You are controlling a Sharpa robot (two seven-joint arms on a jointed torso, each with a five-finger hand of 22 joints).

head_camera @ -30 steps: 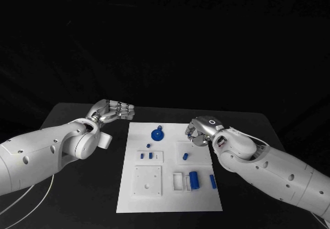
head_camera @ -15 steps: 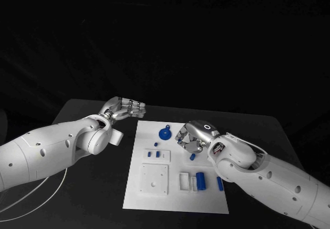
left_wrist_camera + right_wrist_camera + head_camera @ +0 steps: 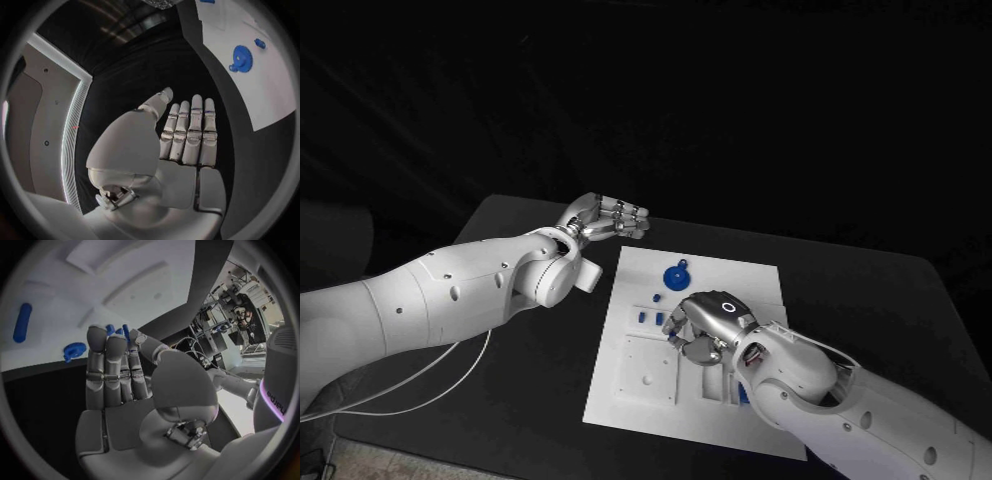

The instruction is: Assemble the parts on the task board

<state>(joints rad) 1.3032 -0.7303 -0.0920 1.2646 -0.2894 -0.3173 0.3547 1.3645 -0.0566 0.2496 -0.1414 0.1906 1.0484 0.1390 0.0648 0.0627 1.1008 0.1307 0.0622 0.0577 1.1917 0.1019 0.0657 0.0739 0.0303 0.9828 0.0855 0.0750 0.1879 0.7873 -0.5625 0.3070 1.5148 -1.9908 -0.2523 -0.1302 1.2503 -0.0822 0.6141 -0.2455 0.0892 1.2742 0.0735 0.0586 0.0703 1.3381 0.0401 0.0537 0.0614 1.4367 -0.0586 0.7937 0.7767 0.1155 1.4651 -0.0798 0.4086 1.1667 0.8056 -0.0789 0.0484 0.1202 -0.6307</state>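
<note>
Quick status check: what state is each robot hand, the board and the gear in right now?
Left robot hand: off the board, over the table, fingers straight and together, holding nothing.
Right robot hand: over the board's middle, holding a small blue part.
Board: flat on the table.
Gear: on the board's far end, untouched.

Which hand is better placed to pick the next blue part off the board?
Right, probably, once it is free. The right hand hovers over the task board near the small blue parts, fingers curled and holding one. The left hand sits off the board over the black table.
</note>
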